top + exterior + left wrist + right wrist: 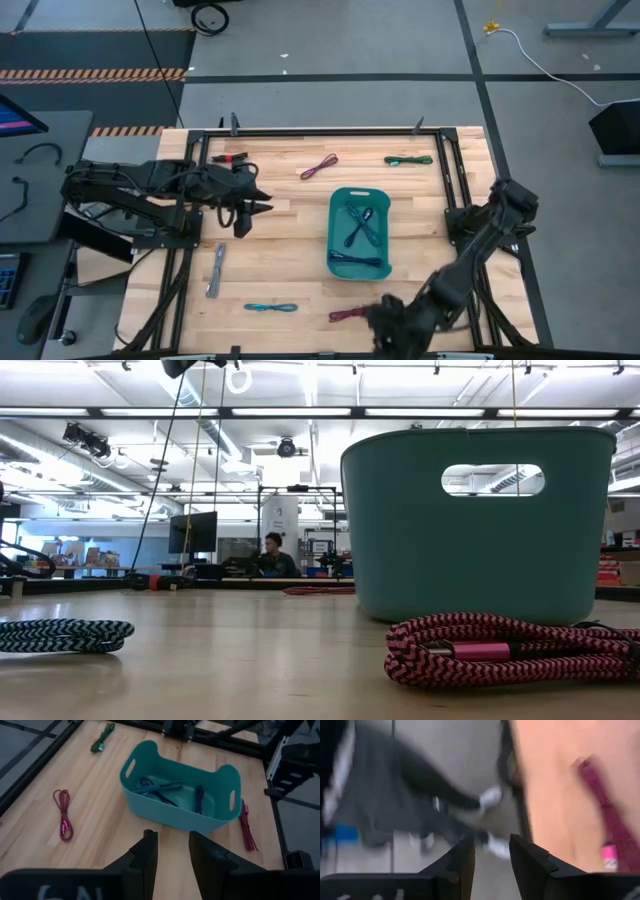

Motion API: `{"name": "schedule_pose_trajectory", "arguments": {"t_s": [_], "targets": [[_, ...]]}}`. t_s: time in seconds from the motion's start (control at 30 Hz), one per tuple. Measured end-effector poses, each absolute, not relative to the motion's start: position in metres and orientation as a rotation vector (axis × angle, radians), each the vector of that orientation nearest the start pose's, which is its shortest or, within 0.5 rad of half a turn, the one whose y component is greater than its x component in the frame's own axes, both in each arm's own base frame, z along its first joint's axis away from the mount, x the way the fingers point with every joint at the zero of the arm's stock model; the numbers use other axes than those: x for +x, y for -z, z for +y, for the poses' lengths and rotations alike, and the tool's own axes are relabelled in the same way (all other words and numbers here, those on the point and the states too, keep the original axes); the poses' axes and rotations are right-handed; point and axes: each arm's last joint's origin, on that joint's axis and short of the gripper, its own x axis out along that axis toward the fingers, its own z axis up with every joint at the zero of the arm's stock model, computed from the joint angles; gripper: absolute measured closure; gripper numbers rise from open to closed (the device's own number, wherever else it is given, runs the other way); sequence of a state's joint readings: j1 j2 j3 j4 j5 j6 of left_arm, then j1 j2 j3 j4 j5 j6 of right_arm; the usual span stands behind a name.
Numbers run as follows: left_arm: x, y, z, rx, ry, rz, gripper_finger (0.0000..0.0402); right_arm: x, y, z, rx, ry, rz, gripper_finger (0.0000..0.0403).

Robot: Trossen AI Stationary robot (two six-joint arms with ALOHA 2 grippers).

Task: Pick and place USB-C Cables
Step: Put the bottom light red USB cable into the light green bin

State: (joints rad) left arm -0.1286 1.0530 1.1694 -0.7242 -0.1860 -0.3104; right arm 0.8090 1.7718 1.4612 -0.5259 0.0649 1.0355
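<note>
I see the teal basket [360,232] at the centre of the table [290,260] in the high view, with 3 or so dark cables [361,225] already lying in it. Loose ones remain: a red cable [319,166] and a green cable [408,159] toward the top, a grey cable [216,270] at lower left, a teal cable [272,307] at bottom centre.

My next target, I judge, is the magenta cable [350,315] just below the basket. Its long axis runs left to right, and it lies just left of the right gripper [385,322] at the bottom edge, near but apart. Those jaws stand slightly parted and hold nothing.

The left gripper [262,206] waits left of the basket, jaws also parted and unloaded.
</note>
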Motion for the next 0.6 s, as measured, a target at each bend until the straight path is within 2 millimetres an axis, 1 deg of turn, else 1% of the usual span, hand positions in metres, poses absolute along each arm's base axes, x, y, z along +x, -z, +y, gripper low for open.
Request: {"name": "schedule_pose_trajectory", "arguments": {"t_s": [0.07, 0.13, 0.23, 0.3, 0.37, 0.47, 0.6], "targets": [[0.202, -0.364, -0.023, -0.209, -0.144, 0.61, 0.0285, 0.273, -0.258, 0.286, 0.519, -0.278, 1.088, 0.0277], [0.2, -0.362, -0.025, -0.214, -0.144, 0.635, 0.0285, 0.278, -0.242, 0.287, 0.456, -0.26, 1.127, 0.0277], [0.196, -0.357, -0.026, -0.216, -0.159, 0.699, 0.0285, 0.286, -0.218, 0.284, 0.345, -0.234, 1.183, 0.0272], [0.193, -0.354, -0.027, -0.219, -0.183, 0.74, 0.0285, 0.292, -0.207, 0.28, 0.276, -0.213, 1.187, 0.0263], [0.189, -0.351, -0.029, -0.222, -0.2, 0.777, 0.0285, 0.299, -0.198, 0.276, 0.206, -0.178, 1.156, 0.0249], [0.186, -0.348, -0.031, -0.233, -0.21, 0.814, 0.0285, 0.309, -0.187, 0.269, 0.128, -0.079, 1.106, 0.0221], [0.185, -0.348, -0.035, -0.243, -0.2, 0.818, 0.0285, 0.32, -0.168, 0.262, 0.077, -0.01, 1.109, 0.018]]}}
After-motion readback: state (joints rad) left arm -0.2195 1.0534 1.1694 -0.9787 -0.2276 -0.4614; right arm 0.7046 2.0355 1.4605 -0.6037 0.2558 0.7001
